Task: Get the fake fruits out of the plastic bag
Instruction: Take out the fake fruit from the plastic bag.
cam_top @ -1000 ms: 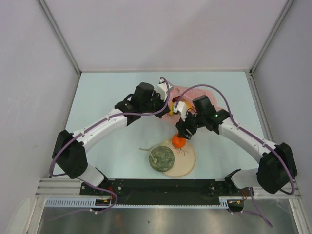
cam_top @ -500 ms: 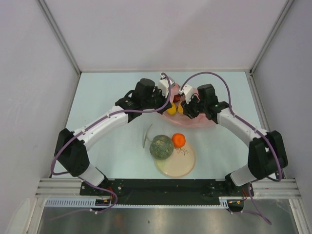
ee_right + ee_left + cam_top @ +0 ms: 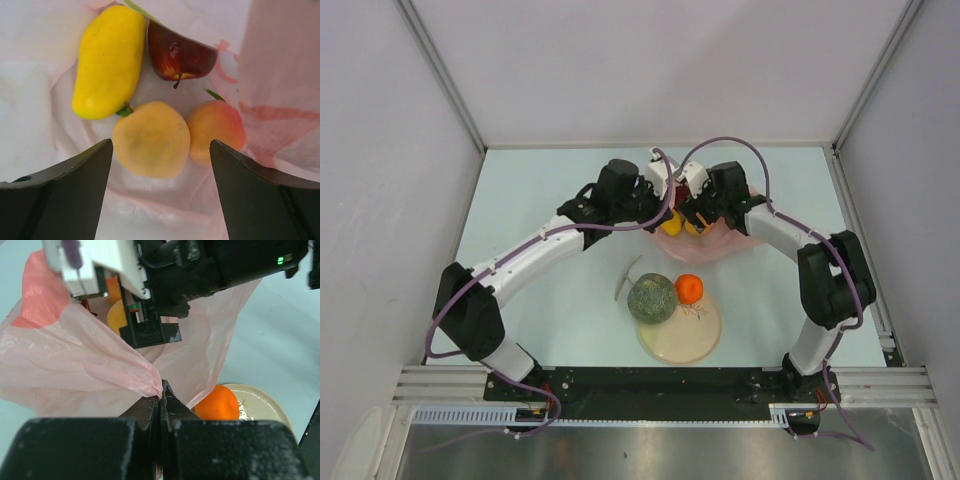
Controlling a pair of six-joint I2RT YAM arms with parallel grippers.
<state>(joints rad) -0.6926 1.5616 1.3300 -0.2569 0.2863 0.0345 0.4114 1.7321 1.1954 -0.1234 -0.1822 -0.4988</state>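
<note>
Thin pink bag [image 3: 280,75] cradles yellow oblong fruit [image 3: 106,60], dark red fruit [image 3: 180,52] and peach [image 3: 216,131]

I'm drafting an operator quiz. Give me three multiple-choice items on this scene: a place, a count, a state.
1. Where is the orange? A inside the plastic bag; B at the plate's far rim; C held in mid-air.
2. How many fruits lie in the plastic bag under the right end effector? A four; B two; C six.
3. The left end effector is: A open; B shut on the orange; C shut on the plastic bag.
1 B, the top view shows it there beside the melon. 2 A, the right wrist view shows four. 3 C, a pink fold is pinched in it.
</note>
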